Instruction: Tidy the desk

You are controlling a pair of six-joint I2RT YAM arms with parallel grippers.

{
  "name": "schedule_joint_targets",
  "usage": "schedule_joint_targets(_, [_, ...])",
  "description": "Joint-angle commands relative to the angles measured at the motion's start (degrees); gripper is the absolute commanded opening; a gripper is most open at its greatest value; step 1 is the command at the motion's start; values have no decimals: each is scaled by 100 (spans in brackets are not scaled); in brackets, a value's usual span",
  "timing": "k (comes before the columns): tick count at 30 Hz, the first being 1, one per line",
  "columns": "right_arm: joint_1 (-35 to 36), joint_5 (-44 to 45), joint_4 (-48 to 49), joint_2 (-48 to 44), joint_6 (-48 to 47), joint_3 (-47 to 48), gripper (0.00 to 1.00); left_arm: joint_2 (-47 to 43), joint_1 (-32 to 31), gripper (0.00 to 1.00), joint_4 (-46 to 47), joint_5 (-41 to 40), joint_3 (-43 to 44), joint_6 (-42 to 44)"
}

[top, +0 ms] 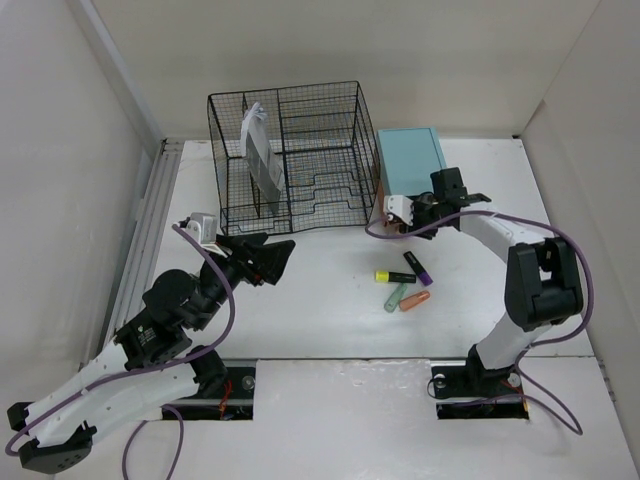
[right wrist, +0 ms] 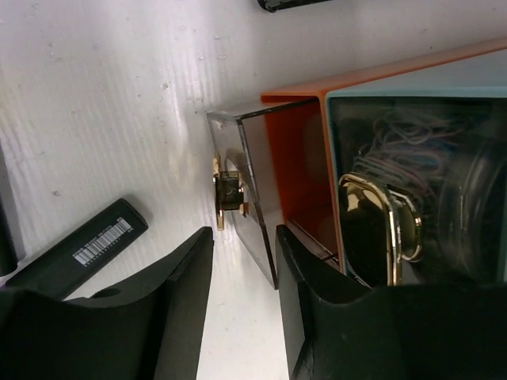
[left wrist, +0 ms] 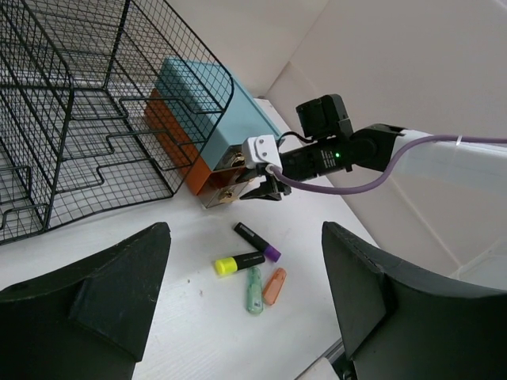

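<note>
The white desk (top: 320, 335) carries a loose cluster of highlighters: a yellow-capped one (top: 395, 276), a purple-capped one (top: 418, 268), a green one (top: 395, 297) and an orange one (top: 414, 300). My left gripper (top: 275, 262) hovers open to their left, and in the left wrist view they lie on the desk beyond its fingers (left wrist: 103, 293). My right gripper (top: 412, 212) is at the front of the teal drawer box (top: 410, 160). It is closing, its tips (right wrist: 244, 237) just short of a partly pulled-out clear drawer (right wrist: 253, 182) with a gold handle (right wrist: 226, 194).
A black wire-mesh organizer (top: 290, 150) stands at the back centre with a grey-white booklet (top: 262, 155) upright in its left slot. A grey rail (top: 150, 220) runs along the left edge. Pale walls close in on three sides. The box's upper drawer (right wrist: 412, 158) holds rubber bands.
</note>
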Motion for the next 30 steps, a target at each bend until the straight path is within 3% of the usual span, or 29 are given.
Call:
schedule_joint_targets(1, [51,89,77,108,73,340,43,-70,-37,75,145,11,-27,-30])
schedule_joint_targets(3, [51,89,77,161,73,393,38,-70,-37,75,145,11,-27,-30])
schedule_joint_targets(7, [51,141,-125,214,73,446,17,-70,-37,76,145,11,-27,-30])
schedule_joint_targets(11, [51,141,-187,144,73,341,7,-70,-37,76,197,11,-27,-30])
schedule_joint_targets(28, [51,141,-749,-1008,-156,-504,5,-176,-37,77,259,169,-80,-30])
schedule_joint_targets(30, [51,89,-749,-1008,-156,-504,14,-176,-37,78,259,169,-80,-30])
